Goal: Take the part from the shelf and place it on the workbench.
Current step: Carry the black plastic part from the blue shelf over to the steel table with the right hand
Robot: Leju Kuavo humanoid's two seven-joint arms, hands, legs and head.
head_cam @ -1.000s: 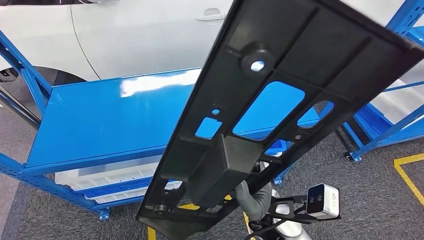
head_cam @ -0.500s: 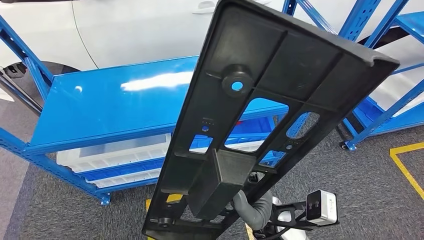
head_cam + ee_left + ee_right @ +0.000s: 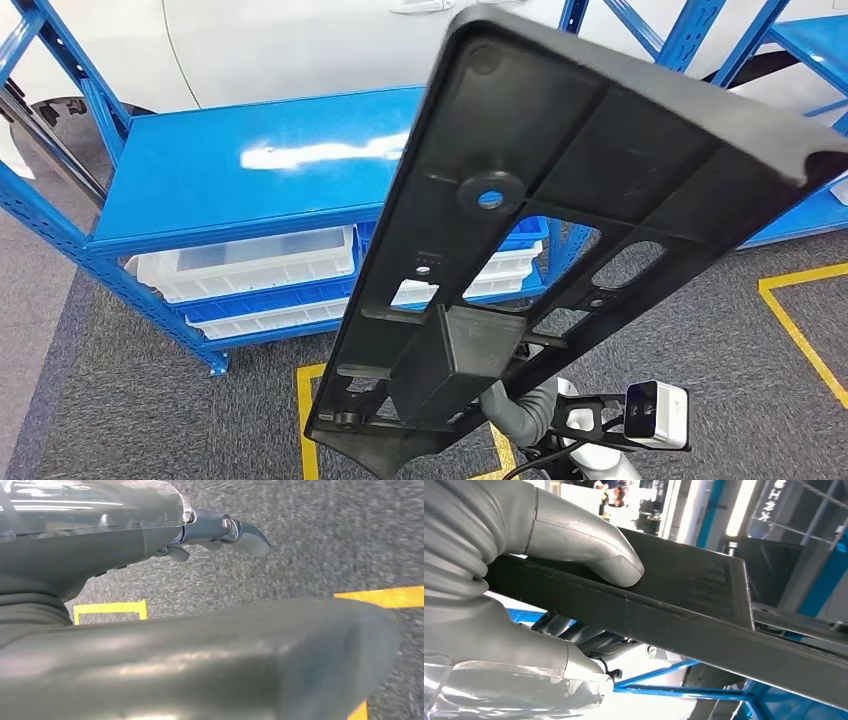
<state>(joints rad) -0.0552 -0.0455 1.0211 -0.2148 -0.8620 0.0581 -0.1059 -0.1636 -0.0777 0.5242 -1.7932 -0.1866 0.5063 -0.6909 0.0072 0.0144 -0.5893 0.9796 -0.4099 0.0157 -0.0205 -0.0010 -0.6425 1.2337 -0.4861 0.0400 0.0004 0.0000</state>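
Item: long black moulded plastic panel with ribs, a round boss and several cut-out windows [image 3: 560, 230]. Held aloft, tilted, one end low near the body, the other rising up and away toward the right. Off the shelf; not yet on any workbench.

Right hand [image 3: 539, 595]: clamped on the panel's edge, thick grey thumb pressed on one face, darker fingers tucked beneath the other. Seen in the head view as a grey ribbed wrist cover [image 3: 525, 412] just below the panel's lower end, with the wrist camera beside it.

Left hand [image 3: 220, 530]: hanging over grey carpet and yellow floor tape; fingers extended, nothing between them, no contact with the panel. Released, idle.

Surroundings: blue steel shelving unit with a glossy blue top shelf [image 3: 250, 170], white plastic trays [image 3: 250, 265] on the lower tier, a white car body [image 3: 290, 45] behind, a yellow taped square on grey carpet [image 3: 305, 420].

Change over the last second: whole head view shifted. Shelf unit now higher in view and further off, more of its lower tier and left upright in sight, more floor and tape visible. Camera motion, hence the robot turning or stepping back; shelf itself not moved. Panel keeps much the same pose in the grasp, single-handed.

Meaning for the task: pick-up complete, carry phase under way. Workbench still to be reached. Likely concern: long panel held at one end, prone to swing or clip the blue uprights during the turn.
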